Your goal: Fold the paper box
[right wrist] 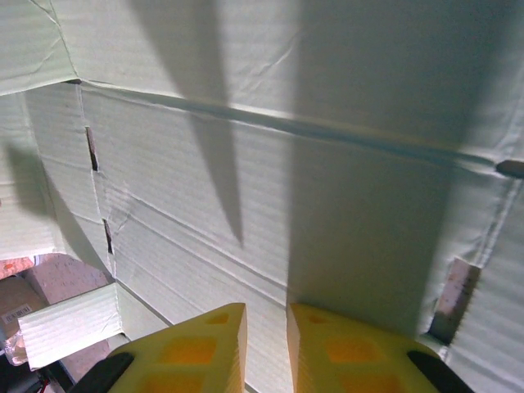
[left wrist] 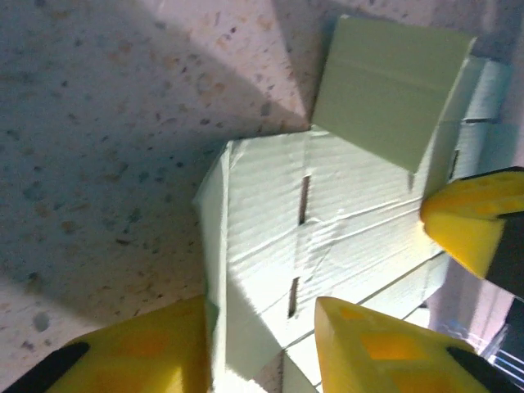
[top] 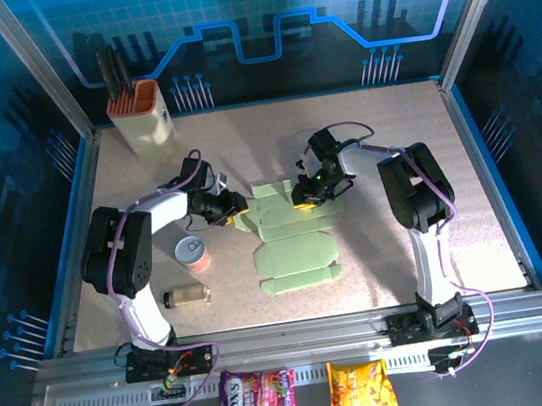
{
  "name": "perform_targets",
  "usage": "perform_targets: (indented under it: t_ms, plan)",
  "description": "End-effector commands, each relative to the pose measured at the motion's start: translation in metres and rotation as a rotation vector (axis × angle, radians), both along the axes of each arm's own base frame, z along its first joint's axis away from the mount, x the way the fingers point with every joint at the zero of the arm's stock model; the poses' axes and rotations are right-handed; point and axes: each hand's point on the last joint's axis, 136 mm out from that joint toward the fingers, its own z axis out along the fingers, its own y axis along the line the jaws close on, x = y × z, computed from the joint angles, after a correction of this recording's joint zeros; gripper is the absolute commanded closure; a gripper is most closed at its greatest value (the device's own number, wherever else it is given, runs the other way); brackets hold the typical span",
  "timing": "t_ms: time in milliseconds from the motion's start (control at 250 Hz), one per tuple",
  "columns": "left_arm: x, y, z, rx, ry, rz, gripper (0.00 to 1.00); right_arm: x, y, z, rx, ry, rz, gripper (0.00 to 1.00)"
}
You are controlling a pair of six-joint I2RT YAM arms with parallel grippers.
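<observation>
The left hand (left wrist: 260,327) stands open astride a raised side flap of the flat, pale mint-green cardboard paper box (top: 294,260), which lies in the middle of the speckled table (top: 381,122). The right hand (right wrist: 266,315) is nearly closed over it; whether it is pinching the card I cannot tell. The card looks light, floppy and crease-prone, so take it by the flap edges.

A speckled beige table (top: 384,147) carries the flat mint-green paper box (top: 293,250) at its middle, a cream orange-rimmed holder (top: 143,120) in the far left corner, and an upright can (top: 192,252) just beyond a toppled jar (top: 186,296) near the left front.
</observation>
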Motion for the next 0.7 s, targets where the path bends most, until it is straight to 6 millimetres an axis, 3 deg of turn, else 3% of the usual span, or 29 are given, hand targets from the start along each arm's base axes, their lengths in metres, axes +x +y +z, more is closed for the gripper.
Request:
perform_targets:
  t_ms: [0, 124, 248, 468, 695]
  plan:
    - [0.000, 0.003, 0.005, 0.052, -0.015, -0.024, 0.73, -0.006, 0.000, -0.009, -0.004, 0.041, 0.001, 0.77]
    - [0.003, -0.001, 0.017, 0.039, -0.070, -0.049, 0.84, -0.002, -0.001, 0.002, -0.008, 0.002, 0.002, 0.78]
    - [0.006, -0.008, 0.044, 0.025, -0.175, -0.096, 0.89, 0.005, -0.005, 0.030, 0.002, -0.090, 0.011, 0.78]
    - [0.002, -0.026, 0.114, -0.014, -0.408, -0.222, 0.92, 0.016, -0.024, 0.116, 0.032, -0.336, 0.037, 0.73]
    - [-0.020, -0.047, 0.196, -0.106, -0.656, -0.368, 0.93, 0.001, -0.047, 0.208, 0.038, -0.632, 0.153, 0.64]
